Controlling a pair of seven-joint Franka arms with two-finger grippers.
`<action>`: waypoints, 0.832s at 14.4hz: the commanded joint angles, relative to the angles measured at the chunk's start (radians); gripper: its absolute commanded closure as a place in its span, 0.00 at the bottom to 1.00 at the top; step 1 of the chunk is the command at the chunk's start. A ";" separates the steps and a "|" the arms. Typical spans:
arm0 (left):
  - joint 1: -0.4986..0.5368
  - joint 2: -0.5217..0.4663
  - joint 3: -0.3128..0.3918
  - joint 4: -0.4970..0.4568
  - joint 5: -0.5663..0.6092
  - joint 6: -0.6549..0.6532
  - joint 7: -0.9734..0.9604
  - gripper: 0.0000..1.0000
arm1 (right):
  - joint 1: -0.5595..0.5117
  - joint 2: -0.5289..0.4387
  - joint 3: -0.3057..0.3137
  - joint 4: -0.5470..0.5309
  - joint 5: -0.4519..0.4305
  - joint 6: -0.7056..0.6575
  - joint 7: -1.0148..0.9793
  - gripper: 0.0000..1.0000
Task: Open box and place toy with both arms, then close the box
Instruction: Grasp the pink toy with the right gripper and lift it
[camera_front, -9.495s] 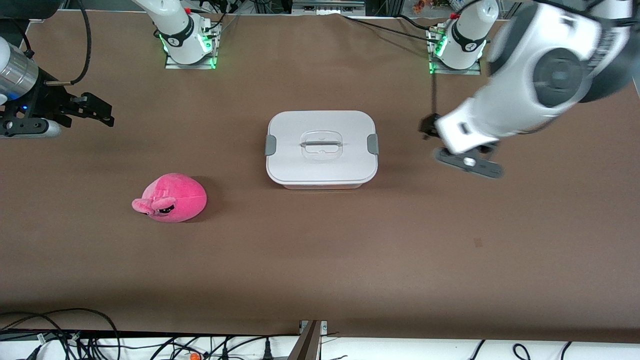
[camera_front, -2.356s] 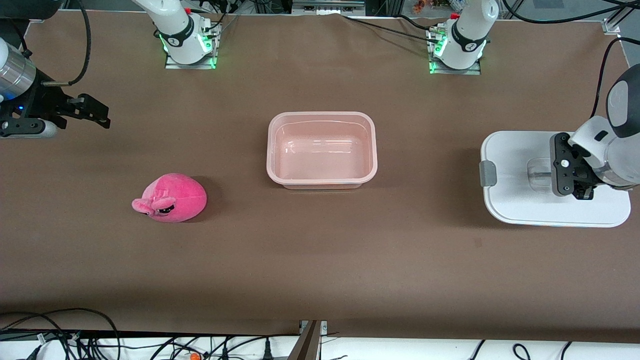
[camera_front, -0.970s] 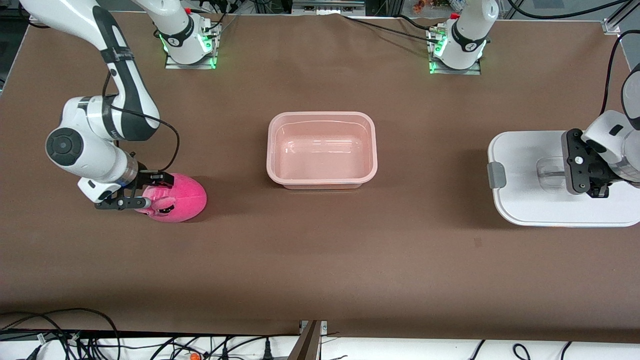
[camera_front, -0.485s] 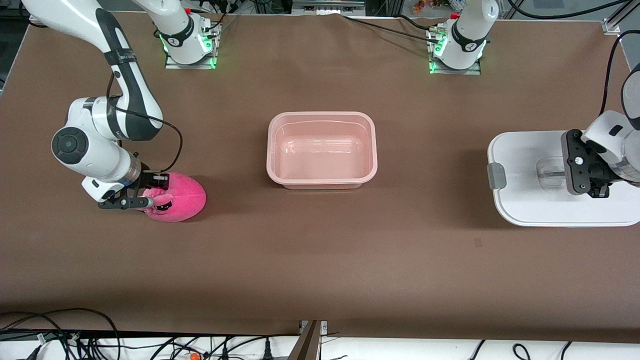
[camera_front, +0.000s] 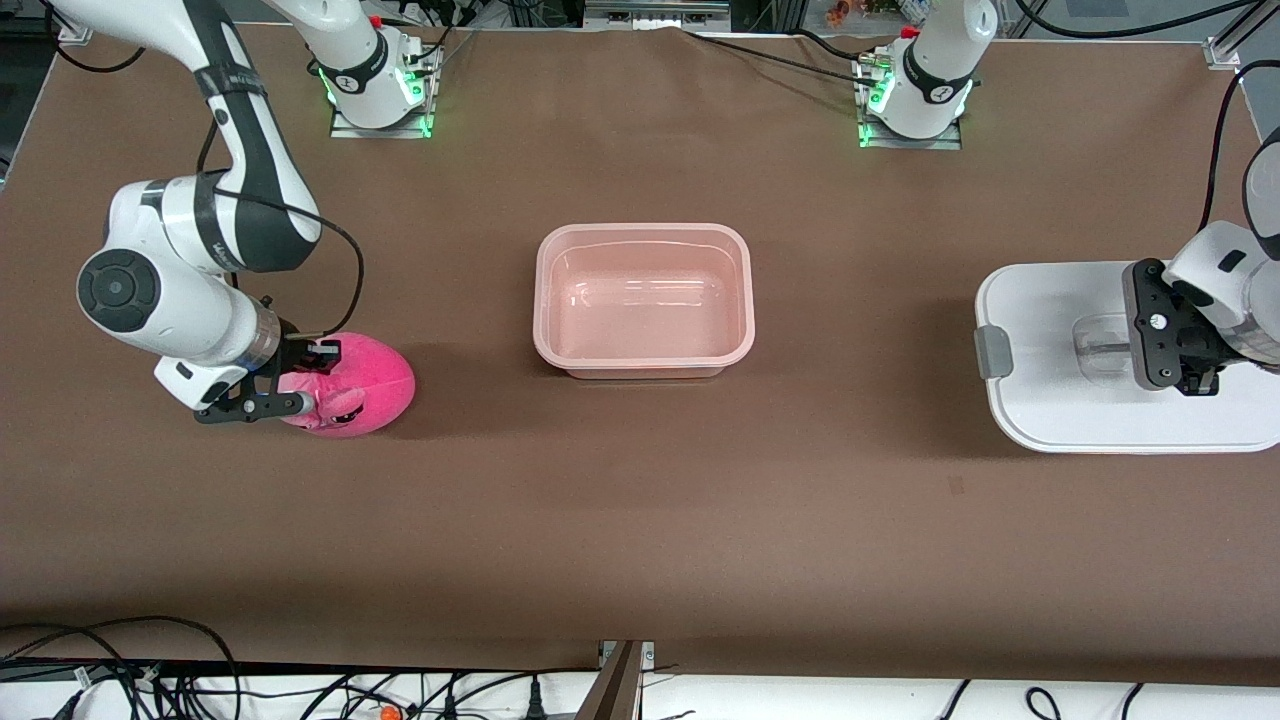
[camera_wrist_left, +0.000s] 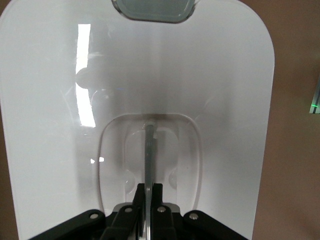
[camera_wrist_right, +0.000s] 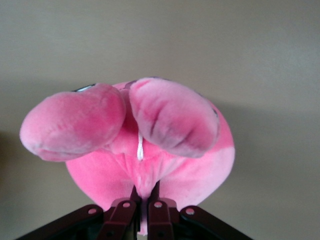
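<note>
The pinkish translucent box (camera_front: 644, 300) stands open and empty mid-table. Its white lid (camera_front: 1060, 400) is held up over the left arm's end of the table, and my left gripper (camera_front: 1170, 350) is shut on the lid's clear handle bar (camera_wrist_left: 148, 155). The hot-pink plush toy (camera_front: 362, 385) is at the right arm's end of the table. My right gripper (camera_front: 300, 385) is shut on a pinch of its fabric; the right wrist view shows the toy (camera_wrist_right: 150, 145) with its ears above the jaws, seemingly lifted slightly off the table.
Both arm bases (camera_front: 372, 75) (camera_front: 920, 85) stand along the table's edge farthest from the front camera. Cables lie past the table's near edge (camera_front: 150, 670). Brown tabletop stretches between the toy and the box.
The right arm came down to the toy, shut on it, and has just raised it slightly. The left gripper with the lid has stayed still over the last second.
</note>
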 joint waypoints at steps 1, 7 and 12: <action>0.005 -0.007 -0.005 0.008 0.017 -0.016 0.006 1.00 | 0.043 -0.002 0.002 0.074 0.002 -0.100 -0.021 1.00; 0.008 -0.007 -0.003 0.008 0.018 -0.016 0.001 1.00 | 0.296 0.008 0.008 0.247 -0.004 -0.339 -0.093 1.00; 0.009 -0.007 -0.003 0.008 0.017 -0.016 0.001 1.00 | 0.513 0.079 0.008 0.368 -0.024 -0.425 -0.212 1.00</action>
